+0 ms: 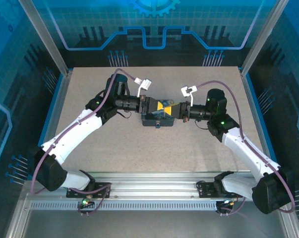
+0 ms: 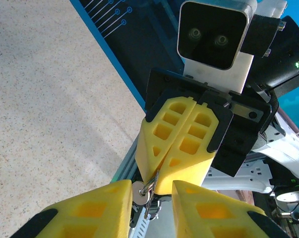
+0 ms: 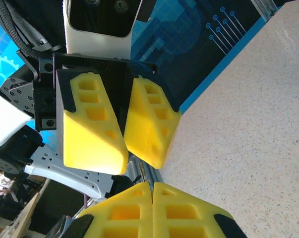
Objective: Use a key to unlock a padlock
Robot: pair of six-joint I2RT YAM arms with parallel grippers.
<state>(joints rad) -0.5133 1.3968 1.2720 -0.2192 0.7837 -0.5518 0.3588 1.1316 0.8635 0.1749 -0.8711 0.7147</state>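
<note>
Both grippers meet tip to tip above the middle of the table. My right gripper (image 2: 157, 184) is shut, its yellow fingertips pinching a wire ring that carries the key (image 2: 138, 192), a small silvery piece hanging just below them. In its own wrist view the right gripper (image 3: 152, 191) shows its fingers pressed flat together. My left gripper (image 2: 150, 206) is open, with the key hanging in the gap and its round head against the left finger (image 2: 97, 208). From above, the left gripper (image 1: 158, 105) and right gripper (image 1: 170, 106) touch noses. The padlock is hidden.
A dark blue tin box (image 1: 157, 120) lies on the speckled table (image 1: 139, 148) directly under the two grippers. Aluminium frame posts and blue walls enclose the table on three sides, with a slotted rail along the near edge.
</note>
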